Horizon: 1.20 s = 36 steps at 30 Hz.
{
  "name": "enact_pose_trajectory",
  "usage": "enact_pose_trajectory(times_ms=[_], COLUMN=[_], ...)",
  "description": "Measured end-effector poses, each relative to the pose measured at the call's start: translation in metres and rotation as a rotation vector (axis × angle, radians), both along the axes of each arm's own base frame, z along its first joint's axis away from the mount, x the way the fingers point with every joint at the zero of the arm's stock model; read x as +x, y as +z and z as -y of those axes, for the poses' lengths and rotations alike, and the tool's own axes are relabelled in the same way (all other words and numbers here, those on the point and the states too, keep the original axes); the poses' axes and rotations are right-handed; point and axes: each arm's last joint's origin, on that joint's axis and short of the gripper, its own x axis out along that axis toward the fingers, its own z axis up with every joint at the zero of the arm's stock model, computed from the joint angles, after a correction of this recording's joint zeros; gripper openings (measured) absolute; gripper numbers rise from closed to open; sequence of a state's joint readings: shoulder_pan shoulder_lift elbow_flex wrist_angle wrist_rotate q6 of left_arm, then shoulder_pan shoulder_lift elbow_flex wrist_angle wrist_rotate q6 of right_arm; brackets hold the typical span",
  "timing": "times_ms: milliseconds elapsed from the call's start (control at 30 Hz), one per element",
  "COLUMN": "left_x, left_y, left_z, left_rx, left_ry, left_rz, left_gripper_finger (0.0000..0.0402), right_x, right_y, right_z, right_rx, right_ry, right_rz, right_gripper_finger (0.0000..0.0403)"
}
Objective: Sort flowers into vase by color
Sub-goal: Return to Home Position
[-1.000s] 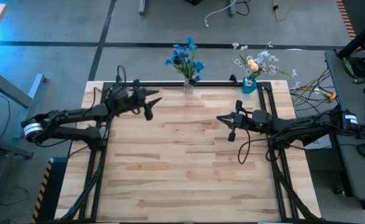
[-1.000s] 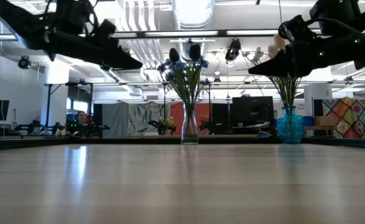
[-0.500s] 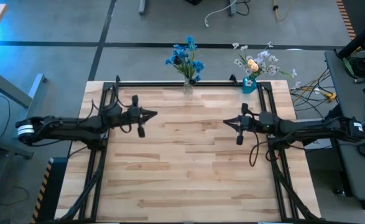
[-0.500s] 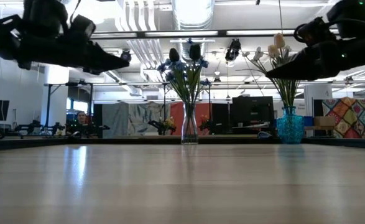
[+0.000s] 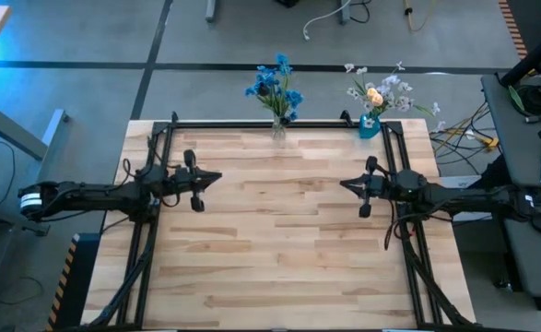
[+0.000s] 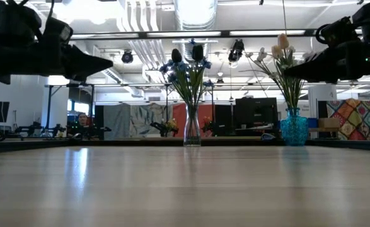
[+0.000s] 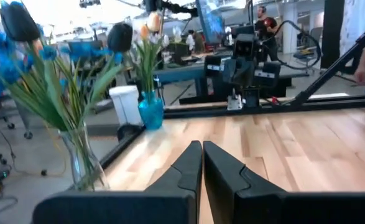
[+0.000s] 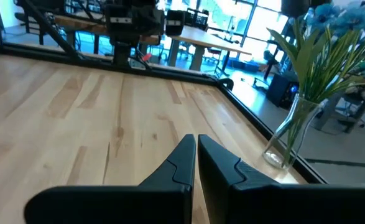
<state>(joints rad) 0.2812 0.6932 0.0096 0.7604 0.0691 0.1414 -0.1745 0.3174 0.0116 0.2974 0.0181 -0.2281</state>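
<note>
At the table's far edge stands a clear glass vase (image 5: 277, 129) (image 6: 191, 129) holding blue flowers (image 5: 275, 85). To its right, a teal vase (image 5: 370, 124) (image 6: 292, 127) holds white and pale yellow flowers (image 5: 381, 92). My left gripper (image 5: 217, 175) (image 7: 202, 146) hangs shut and empty above the table's left part, pointing right. My right gripper (image 5: 344, 184) (image 8: 196, 140) hangs shut and empty above the right part, pointing left. Both vases rest upright on their bases.
Black rails (image 5: 325, 123) run along the table's far edge and down both sides. The wooden top (image 5: 279, 240) between and in front of the grippers is bare. Cables and equipment lie on the floor beyond the right edge (image 5: 464, 129).
My left gripper has drawn back from beside the clear vase toward the table's left and near edges, and it has shut. My right gripper has drawn back toward the table's right edge, staying shut. The vases and flowers have kept still.
</note>
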Motion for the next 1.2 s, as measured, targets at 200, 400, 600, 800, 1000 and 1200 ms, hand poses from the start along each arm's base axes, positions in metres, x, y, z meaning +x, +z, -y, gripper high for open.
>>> enact_pose_trajectory(times_ms=[200, 400, 600, 800, 1000, 1200], left_x=[-0.004, -0.009, -0.019, -0.032, -0.044, -0.043], left_y=[0.002, 0.005, 0.007, 0.011, 0.009, 0.006], left_z=[0.003, 0.005, 0.007, 0.009, 0.012, 0.011], left_rx=[0.005, 0.02, 0.018, 0.036, 0.035, 0.029], left_ry=[-0.014, -0.012, -0.008, 0.037, 0.051, 0.073], left_rz=[0.0, 0.009, 0.015, 0.067, 0.07, 0.04], left_gripper_finger=[0.0, 0.0, 0.0, 0.0, 0.0, 0.0], right_x=[-0.009, -0.017, -0.023, -0.022, -0.023, -0.023], right_y=[0.005, 0.007, 0.006, 0.006, 0.007, 0.009], right_z=[-0.002, -0.003, -0.004, -0.004, -0.003, -0.002], right_rx=[-0.011, -0.031, -0.035, -0.043, -0.062, -0.069], right_ry=[-0.001, -0.008, -0.008, -0.009, -0.014, -0.049], right_rz=[0.057, 0.085, 0.094, 0.093, 0.096, 0.113], right_gripper_finger=[0.0012, 0.0012, 0.0012, 0.0012, 0.0012, 0.0012])
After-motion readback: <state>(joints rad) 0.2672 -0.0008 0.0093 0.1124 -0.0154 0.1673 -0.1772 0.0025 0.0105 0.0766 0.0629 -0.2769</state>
